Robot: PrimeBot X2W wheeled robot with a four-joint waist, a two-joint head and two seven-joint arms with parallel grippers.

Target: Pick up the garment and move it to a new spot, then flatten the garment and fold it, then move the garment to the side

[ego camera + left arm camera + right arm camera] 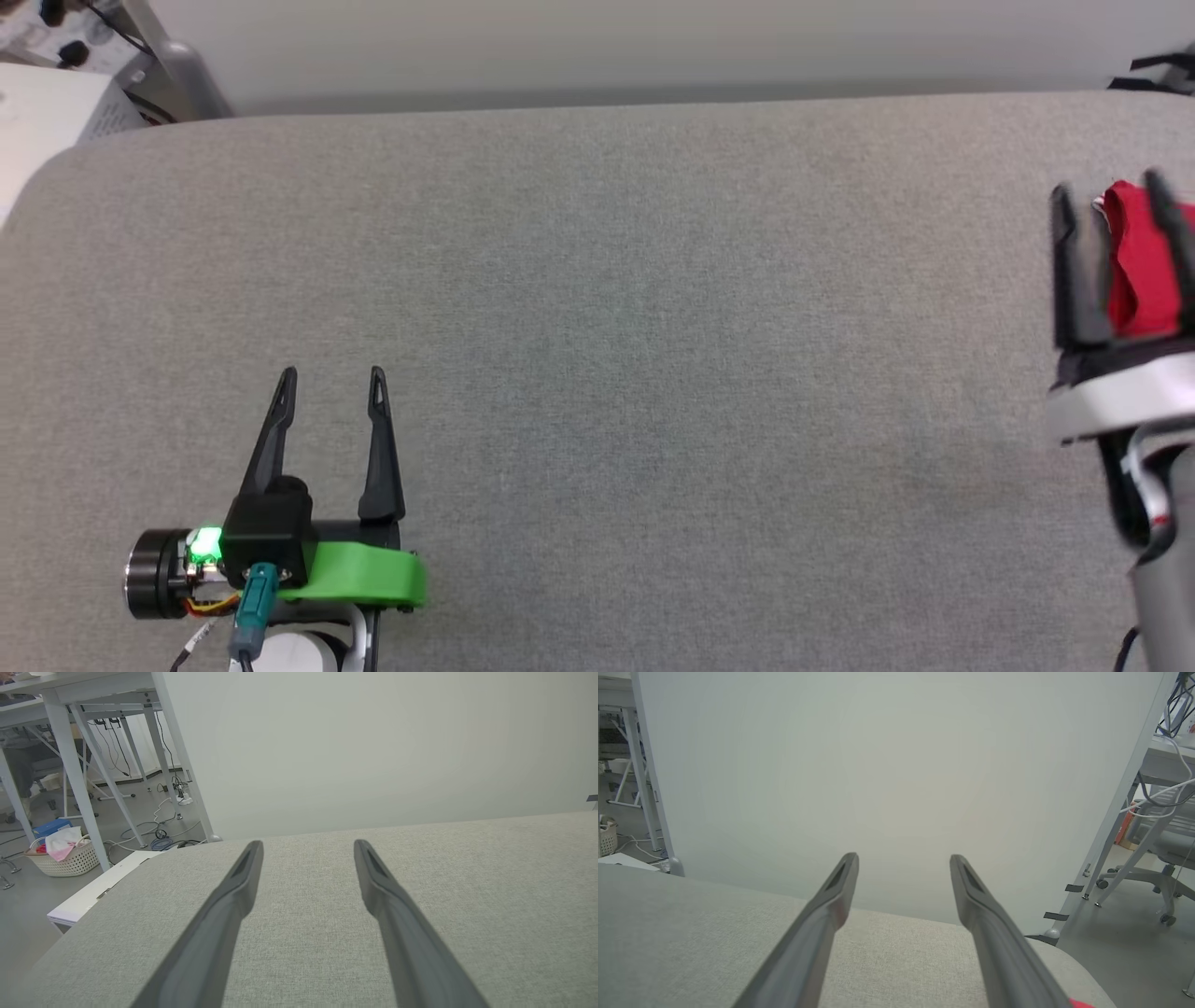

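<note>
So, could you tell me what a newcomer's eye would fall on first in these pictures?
The red garment at the far right edge of the grey table stands out most, showing between the dark fingers of the open right gripper. Next comes the left gripper at the lower left, open above bare cloth, with its bright green bracket and glowing green light.

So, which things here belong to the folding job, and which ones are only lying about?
For the job: the red garment, the grey table, the open left pincer, the open right pincer.
Just lying about: the white basket, the floor cables, the office chair.
</note>
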